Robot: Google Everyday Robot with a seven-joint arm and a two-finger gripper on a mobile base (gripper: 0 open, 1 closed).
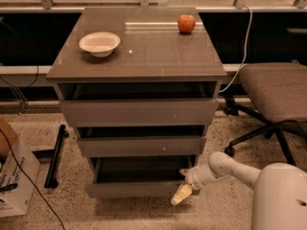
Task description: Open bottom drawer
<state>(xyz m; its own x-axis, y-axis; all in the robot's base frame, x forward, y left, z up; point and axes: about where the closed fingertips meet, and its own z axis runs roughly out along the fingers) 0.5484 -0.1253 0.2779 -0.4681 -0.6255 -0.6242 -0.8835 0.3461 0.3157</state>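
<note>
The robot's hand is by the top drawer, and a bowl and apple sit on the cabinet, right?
No: the camera view shows the gripper at the bottom drawer's right end. The bowl and apple do sit on the cabinet.

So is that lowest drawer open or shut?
Open: the bottom drawer juts past the middle drawer, dark box showing; the gripper sits at its right corner.

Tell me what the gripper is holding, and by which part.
Nothing. The gripper is at the right end of the bottom drawer's front panel, with the drawer partly pulled out. It is open and does not grip that edge.
</note>
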